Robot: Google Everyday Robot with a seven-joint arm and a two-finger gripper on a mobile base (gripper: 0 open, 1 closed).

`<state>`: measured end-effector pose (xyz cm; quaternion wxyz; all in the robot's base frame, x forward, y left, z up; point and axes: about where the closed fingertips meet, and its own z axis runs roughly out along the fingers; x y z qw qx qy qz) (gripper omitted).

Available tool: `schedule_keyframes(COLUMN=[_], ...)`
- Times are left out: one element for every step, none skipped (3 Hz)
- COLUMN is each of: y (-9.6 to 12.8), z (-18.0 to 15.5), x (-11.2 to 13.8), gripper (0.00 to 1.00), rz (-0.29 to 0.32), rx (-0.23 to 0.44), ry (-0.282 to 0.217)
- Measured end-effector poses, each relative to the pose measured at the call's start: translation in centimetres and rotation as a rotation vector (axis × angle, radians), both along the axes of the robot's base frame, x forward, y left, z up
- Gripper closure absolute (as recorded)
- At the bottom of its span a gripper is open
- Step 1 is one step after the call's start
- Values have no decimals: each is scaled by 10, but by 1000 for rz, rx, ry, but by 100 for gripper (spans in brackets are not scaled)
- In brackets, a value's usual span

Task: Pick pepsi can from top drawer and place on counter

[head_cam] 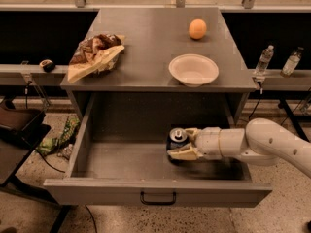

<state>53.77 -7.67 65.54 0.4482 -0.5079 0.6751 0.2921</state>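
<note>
White arm point(272, 147) reaches level into the top drawer point(121, 163) — gripper point(179, 142) fingers point(184, 154) clamp the pepsi can point(174, 140).

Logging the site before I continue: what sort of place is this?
Likely a robot test lab: bare metal counter, side ledges holding water bottles, speckled floor. The gripper is inside the top drawer at the pepsi can.
</note>
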Motion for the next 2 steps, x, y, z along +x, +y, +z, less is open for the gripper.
schedule_keyframes(y=[6,4], z=[42,172], x=[-8,-32], gripper=[99,100], rz=[52,99], rx=[-42,-114], ry=[6,-37])
